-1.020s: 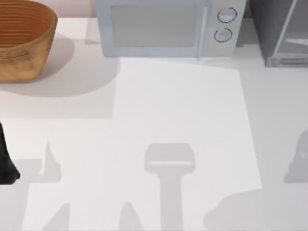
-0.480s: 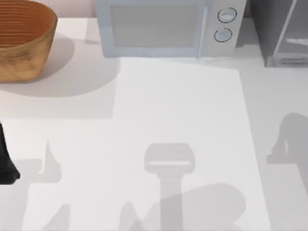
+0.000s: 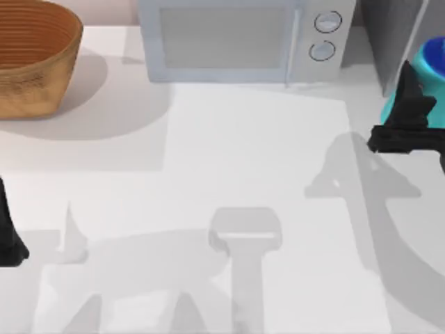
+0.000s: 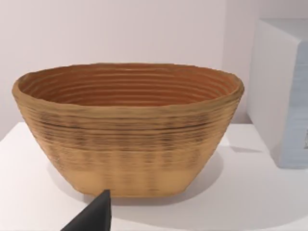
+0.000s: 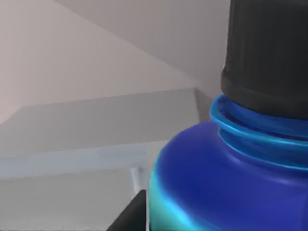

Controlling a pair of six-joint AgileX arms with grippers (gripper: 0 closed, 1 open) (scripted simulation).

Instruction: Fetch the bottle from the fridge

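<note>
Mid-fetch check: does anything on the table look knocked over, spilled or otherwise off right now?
Nothing stands out. The basket and microwave sit upright at the back. The right gripper is beside the bottle in front of the fridge; the bottle looks upright, cap on. The left gripper is parked at the table's left edge.

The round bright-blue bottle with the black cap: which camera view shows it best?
The right wrist view: the round bright-blue bottle is close, with body, neck ring and black cap plain. The top view shows part of it at the right edge behind the right gripper.
</note>
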